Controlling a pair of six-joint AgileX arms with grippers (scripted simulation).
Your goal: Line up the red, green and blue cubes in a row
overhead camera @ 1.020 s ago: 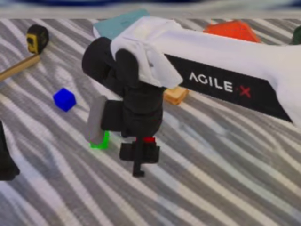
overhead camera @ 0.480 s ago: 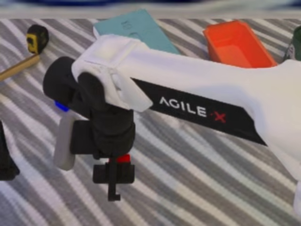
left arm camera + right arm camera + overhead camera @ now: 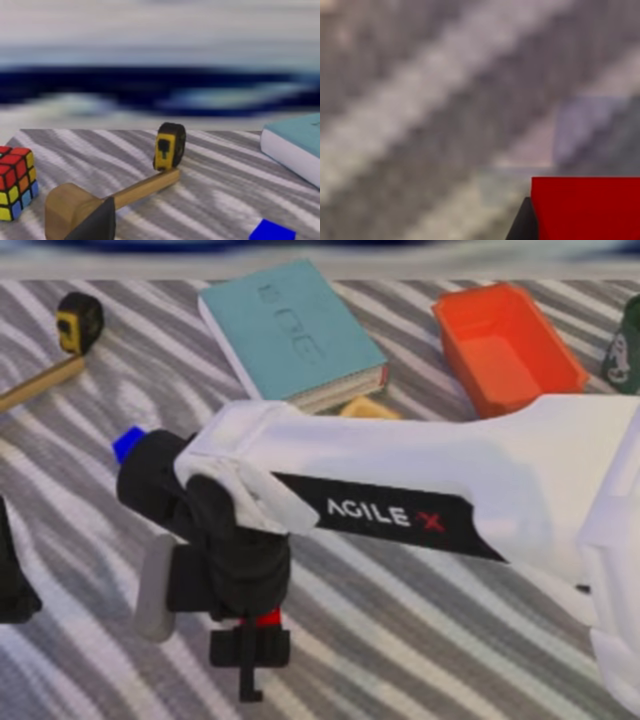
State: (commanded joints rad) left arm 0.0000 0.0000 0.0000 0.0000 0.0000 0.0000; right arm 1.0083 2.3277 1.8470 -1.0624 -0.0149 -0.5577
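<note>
Red cube (image 3: 585, 207) shows in the lower right corner of the right wrist view, clamped in the right pincer (image 3: 262, 625); overhead shows only a sliver.

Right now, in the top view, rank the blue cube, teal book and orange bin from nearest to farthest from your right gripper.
From the right gripper, near the table's front left, shut on the red cube:
1. Blue cube, behind it to the left, mostly hidden by the arm.
2. Teal book, at the back.
3. Orange bin, back right.
</note>
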